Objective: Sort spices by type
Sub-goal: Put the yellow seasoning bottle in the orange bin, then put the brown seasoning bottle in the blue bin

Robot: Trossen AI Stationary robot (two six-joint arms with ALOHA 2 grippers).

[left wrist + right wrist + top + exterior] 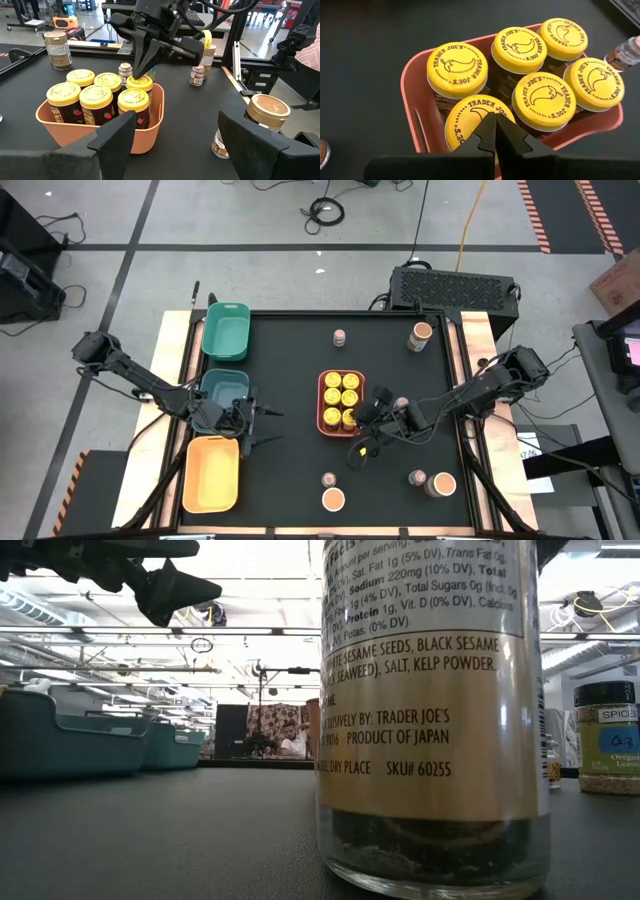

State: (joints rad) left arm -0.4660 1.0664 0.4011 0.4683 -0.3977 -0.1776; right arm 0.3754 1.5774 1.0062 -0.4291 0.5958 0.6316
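While six yellow-lidded jars fill the coral tray at the middle of the table, the right gripper rests its tips on the lid of the tray's corner jar, fingers pressed together and holding nothing. The left gripper waits well away from the tray on its far side, fingers spread wide and empty, next to the teal tray. Still unsorted around the coral tray are tan-lidded jars and small brown-capped jars, scattered toward the table's edges. The risk now, as I judge it, is that the closed tips drag or tilt the corner jar as they lift, jostling its tight-packed neighbours or nudging the tray itself across the mat.
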